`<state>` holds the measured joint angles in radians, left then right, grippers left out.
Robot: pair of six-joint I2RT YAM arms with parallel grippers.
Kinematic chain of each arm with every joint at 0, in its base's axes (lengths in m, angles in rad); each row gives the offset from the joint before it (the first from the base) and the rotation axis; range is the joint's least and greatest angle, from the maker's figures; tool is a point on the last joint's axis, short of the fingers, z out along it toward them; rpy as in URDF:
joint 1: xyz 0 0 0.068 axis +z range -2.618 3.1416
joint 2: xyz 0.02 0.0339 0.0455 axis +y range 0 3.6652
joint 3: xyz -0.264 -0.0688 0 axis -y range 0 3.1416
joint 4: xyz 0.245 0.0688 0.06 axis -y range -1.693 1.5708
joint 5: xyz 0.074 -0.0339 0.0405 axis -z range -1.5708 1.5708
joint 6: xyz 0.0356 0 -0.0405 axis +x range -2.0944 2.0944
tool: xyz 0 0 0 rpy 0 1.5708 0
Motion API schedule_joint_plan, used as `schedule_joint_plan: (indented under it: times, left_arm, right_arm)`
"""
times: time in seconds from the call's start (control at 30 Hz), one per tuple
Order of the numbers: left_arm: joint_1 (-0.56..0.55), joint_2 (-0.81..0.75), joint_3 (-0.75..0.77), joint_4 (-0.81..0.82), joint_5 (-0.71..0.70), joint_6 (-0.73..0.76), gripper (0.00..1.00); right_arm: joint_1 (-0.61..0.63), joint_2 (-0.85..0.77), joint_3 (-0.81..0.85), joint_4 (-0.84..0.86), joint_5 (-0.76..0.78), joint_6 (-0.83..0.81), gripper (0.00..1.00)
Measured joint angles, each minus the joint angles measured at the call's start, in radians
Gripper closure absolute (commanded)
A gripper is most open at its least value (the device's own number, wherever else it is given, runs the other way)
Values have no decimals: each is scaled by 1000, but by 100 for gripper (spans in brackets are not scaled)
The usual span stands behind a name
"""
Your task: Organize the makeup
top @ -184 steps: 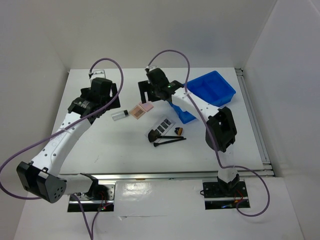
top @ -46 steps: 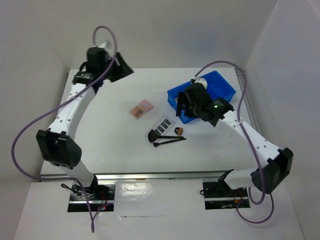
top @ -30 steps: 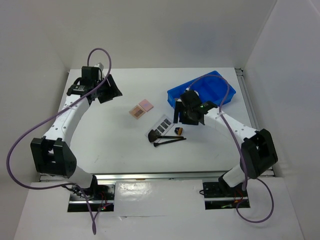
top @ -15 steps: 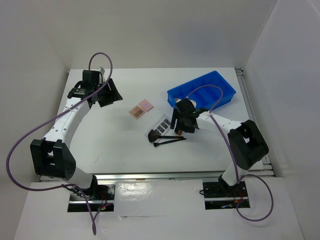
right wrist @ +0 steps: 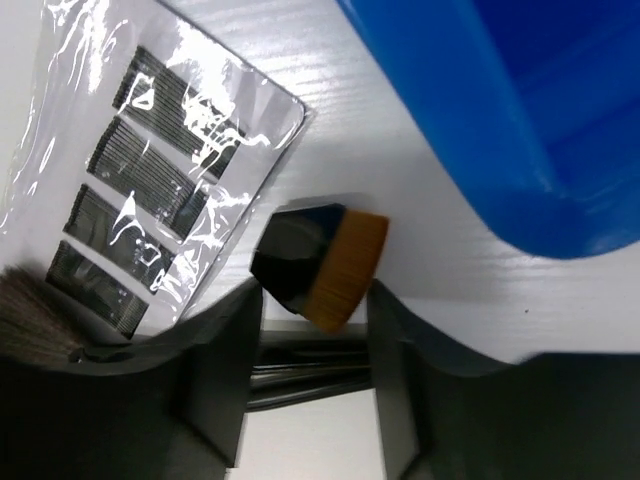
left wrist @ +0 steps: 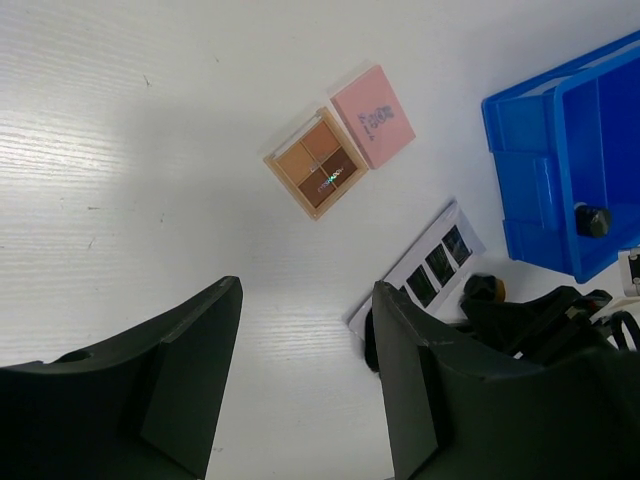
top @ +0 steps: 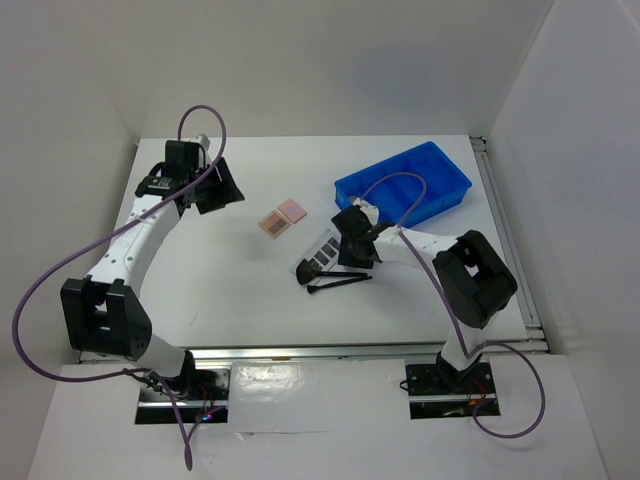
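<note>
A pink compact [top: 292,210] and a tan compact [top: 274,224] lie side by side mid-table. They also show in the left wrist view, pink [left wrist: 373,102] and tan [left wrist: 318,172]. A grey strip palette [top: 322,250] in clear wrap [right wrist: 160,180] lies beside long black brushes [top: 340,281]. My right gripper [top: 355,250] is low over a stubby black brush with orange bristles [right wrist: 320,265]. Its jaws [right wrist: 312,305] are open with the brush between the fingertips. My left gripper [top: 215,187] hangs open and empty [left wrist: 305,380] over bare table at the far left.
The blue divided bin [top: 405,185] stands at the back right, its near wall [right wrist: 520,120] close beside the stubby brush. A black-capped item [left wrist: 592,220] lies in one compartment. The long brush handles [right wrist: 300,375] lie just under my right fingers.
My right gripper has come from the bin down and left to the stubby brush. My left arm drew back from the far wall, then held still. The clear vial no longer lies by the compacts.
</note>
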<state>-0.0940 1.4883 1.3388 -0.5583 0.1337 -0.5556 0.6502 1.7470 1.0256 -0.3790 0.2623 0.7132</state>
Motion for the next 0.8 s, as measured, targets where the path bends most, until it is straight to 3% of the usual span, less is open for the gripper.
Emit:
schedule_joint_plan:
  times: [0.2, 0.4, 0.47, 0.7, 0.8]
  left_arm:
    - [0, 0, 0, 0, -2, 3, 32]
    - [0, 0, 0, -3, -14, 6, 32]
    - [0, 0, 1, -5, -18, 6, 32]
    - [0, 0, 4, -11, -23, 6, 32]
    - [0, 0, 4, -14, -26, 8, 32]
  right_arm:
    - [19, 3, 34, -11, 34, -24, 66]
    - [53, -76, 101, -38, 35, -75, 66]
    - [55, -117, 129, -46, 32, -92, 61]
    - [54, -123, 211, -59, 40, -146, 28]
    - [54, -57, 211, -60, 42, -227, 25]
